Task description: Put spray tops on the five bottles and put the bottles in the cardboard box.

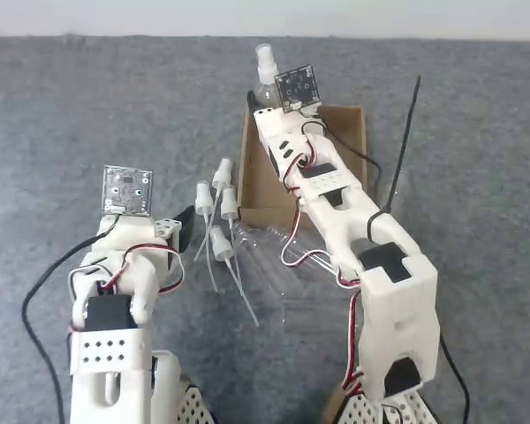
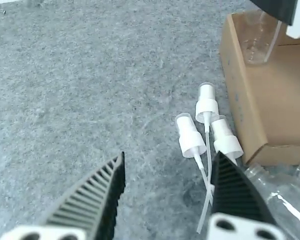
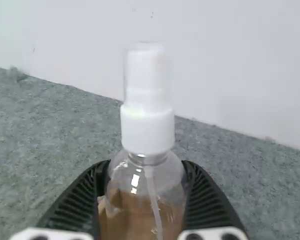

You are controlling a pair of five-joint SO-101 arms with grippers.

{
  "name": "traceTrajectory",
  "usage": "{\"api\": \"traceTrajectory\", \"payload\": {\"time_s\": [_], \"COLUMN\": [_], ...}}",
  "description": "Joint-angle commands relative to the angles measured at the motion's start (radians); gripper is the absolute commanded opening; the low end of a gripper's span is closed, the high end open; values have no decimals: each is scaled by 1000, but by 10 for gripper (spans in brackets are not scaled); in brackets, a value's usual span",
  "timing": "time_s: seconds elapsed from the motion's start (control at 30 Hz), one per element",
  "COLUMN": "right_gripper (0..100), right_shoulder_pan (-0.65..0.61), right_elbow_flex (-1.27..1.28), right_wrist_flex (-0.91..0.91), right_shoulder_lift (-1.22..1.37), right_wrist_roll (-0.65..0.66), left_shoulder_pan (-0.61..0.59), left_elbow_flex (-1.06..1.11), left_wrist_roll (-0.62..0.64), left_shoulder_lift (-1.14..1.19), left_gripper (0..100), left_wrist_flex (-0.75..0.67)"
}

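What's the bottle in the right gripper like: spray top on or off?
On: the white spray top caps the bottle held in the right gripper, its tube hanging inside.

1. The cardboard box [image 1: 349,141] sits on the worktop [image 1: 88,106], right of centre and toward the far side.
2. A capped bottle [image 1: 265,75] stands upright at the box's far left corner, gripped by the right pincer [image 3: 146,175], whose arm stretches over the box from the near side.
3. Four loose spray tops [image 1: 230,205] lie clustered on the worktop just left of the box's near left corner.
4. Uncapped bottles [image 1: 274,256] lie on their sides just near of the box, right of the spray tops.
5. The left pincer [image 2: 170,160] hangs spread over the worktop, left of and nearer than the spray tops.
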Motion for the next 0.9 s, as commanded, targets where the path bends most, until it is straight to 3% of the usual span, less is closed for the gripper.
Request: {"api": "traceTrajectory", "payload": {"time_s": [0.0,0.47,0.73,0.87], "right_gripper": [6,13,227,244], "right_shoulder_pan": [-2,-4,-7,-7], "right_elbow_flex": [-8,-15,-11,-11], "right_wrist_flex": [-30,-27,-24,-24], "right_shoulder_lift": [-8,41,42,39], "right_wrist_roll": [9,15,17,17], "left_shoulder_pan": [-5,-5,-5,-5], "left_elbow_flex": [-4,-4,-4,-4], "left_wrist_roll": [-3,-3,-3,-3], "left_shoulder_lift": [-25,-25,-25,-25], "left_gripper": [256,256,256,256], "left_wrist_flex": [-26,-23,-25,-25]}}
